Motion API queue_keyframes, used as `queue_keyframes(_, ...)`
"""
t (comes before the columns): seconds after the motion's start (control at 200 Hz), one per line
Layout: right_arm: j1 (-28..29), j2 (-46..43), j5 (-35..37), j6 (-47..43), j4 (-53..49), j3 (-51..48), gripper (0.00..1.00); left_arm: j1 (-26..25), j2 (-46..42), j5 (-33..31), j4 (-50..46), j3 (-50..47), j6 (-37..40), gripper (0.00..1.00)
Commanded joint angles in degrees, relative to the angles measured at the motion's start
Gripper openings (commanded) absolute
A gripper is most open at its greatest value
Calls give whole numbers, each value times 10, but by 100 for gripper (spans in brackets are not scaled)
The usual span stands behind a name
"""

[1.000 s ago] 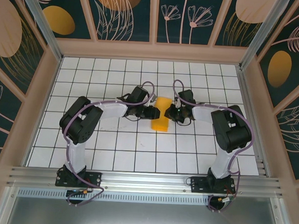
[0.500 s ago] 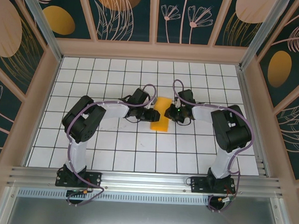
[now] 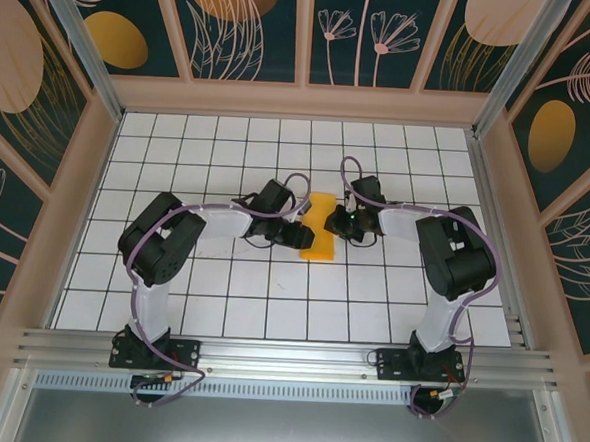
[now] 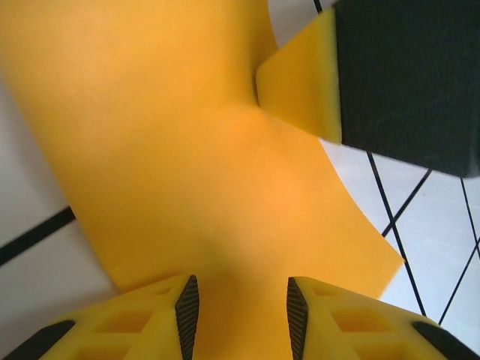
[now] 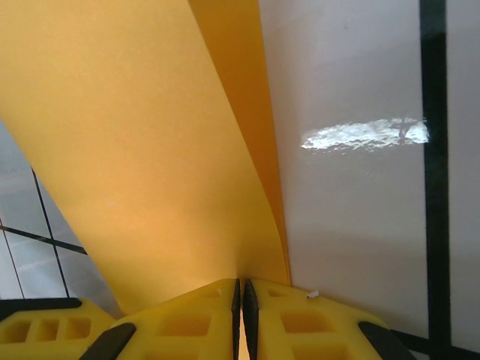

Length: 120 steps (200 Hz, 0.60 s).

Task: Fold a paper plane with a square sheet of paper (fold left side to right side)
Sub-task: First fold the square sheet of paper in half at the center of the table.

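Thin bright orange paper sheet (image 3: pixel 320 228) sits mid-table on the white tiled tabletop (image 3: pixel 220 297), directly between the two grippers. From the top view it reads as a narrow upright strip, already doubled over. In the right wrist view (image 5: pixel 135 150) two layers run side by side into a curved fold, not pressed flat.

Handling, as a judgement: very light, floppy, no stiffness of its own, so it bows and lifts easily. It slides on the smooth tile, and it creases or tears if pinched hard or dragged. Best taken at an edge or corner with a shallow pinch, while the other side is held down to stop it skating.

Right gripper (image 3: pixel 341 222): the yellow fingers meet with no gap in its wrist view (image 5: pixel 240 289), and the paper edge runs straight into the seam, so it is clamped on the sheet. One of its fingers (image 4: pixel 304 82) also shows pinching a raised flap in the left wrist view.

Left gripper (image 3: pixel 297 228): jaws partway apart in its wrist view (image 4: pixel 240 289). The sheet (image 4: pixel 172 150) lies beneath both fingers and reaches past the gap, so I judge it is over the paper and not gripping.
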Motion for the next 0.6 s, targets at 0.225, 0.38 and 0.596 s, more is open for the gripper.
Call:
queue_keyframes(0.225,8,44,48,-8,-59,-11,17,-15,-41,23,7,-34,-1,41)
queue_keyframes(0.38,9,44,48,-10,-60,-10,17,-22,-50,36,22,-45,-13,43)
queue_keyframes(0.596,10,45,48,-10,-61,-9,17,-26,-50,21,16,-55,-12,43)
